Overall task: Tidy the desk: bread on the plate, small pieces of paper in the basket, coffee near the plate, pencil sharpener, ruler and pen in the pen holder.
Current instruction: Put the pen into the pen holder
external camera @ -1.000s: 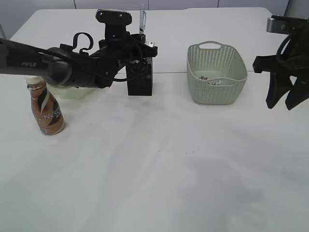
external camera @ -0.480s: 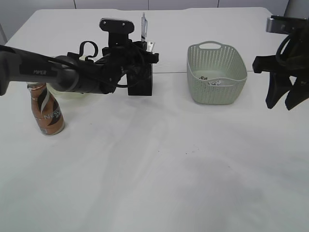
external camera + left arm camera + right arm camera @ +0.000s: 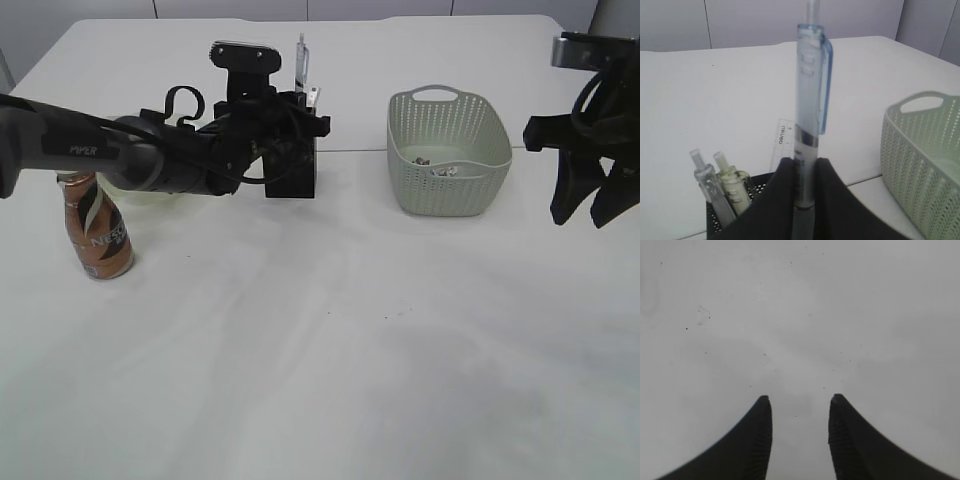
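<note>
- Your left gripper [image 3: 804,187] is clamped on a clear blue pen [image 3: 810,115], holding it upright directly above the black mesh pen holder [image 3: 292,165] at the back of the white table [image 3: 320,360].
- In the left wrist view the pen's lower barrel sits pinched between the two dark fingers [image 3: 782,200], clip facing right and tip pointing down toward the holder's mouth.
- Inside the pen holder you can see two other pale, clear-topped pens [image 3: 722,187] leaning at the left, and the clear ruler [image 3: 782,150] standing against the far side.
- The coffee [image 3: 95,225] stands upright at the left of the table, just in front of the pale green plate [image 3: 150,190], which is mostly hidden behind your left arm.
- Whether the bread lies on the plate cannot be told from these views.
- The sage-green basket [image 3: 447,150] sits right of the pen holder, well apart from it, with small pieces of paper [image 3: 435,165] lying in its bottom.
- Your right gripper [image 3: 592,205] hangs at the right edge, right of the basket, its jaws partly spread with nothing between them; its wrist view shows only bare table beneath.
</note>
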### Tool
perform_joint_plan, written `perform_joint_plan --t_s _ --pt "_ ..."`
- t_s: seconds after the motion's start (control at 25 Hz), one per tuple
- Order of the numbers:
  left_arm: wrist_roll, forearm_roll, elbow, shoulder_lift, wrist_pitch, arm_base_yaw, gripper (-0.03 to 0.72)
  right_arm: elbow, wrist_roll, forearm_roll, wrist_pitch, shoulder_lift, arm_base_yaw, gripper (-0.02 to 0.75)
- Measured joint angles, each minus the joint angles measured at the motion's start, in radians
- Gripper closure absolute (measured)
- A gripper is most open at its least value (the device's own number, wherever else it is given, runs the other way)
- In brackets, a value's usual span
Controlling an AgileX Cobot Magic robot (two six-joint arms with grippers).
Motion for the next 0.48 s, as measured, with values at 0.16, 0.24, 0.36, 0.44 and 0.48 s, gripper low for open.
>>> perform_joint_plan --t_s 0.16,0.24,0.36,0.44,0.48 --pt "0.000 0.009 0.000 0.000 0.006 0.000 0.631 0.000 0.000 0.000 0.000 0.000 0.000 0.455" --pt "0.000 0.022 0.000 0.000 0.006 0.000 0.631 0.000 0.000 0.000 0.000 0.000 0.000 0.455" --pt "0.000 0.038 0.000 0.000 0.006 0.000 0.629 0.000 0.000 0.000 0.000 0.000 0.000 0.455" --pt "0.000 0.042 0.000 0.000 0.006 0.000 0.629 0.000 0.000 0.000 0.000 0.000 0.000 0.455" --pt "0.000 0.042 0.000 0.000 0.006 0.002 0.627 0.000 0.000 0.000 0.000 0.000 0.000 0.455"
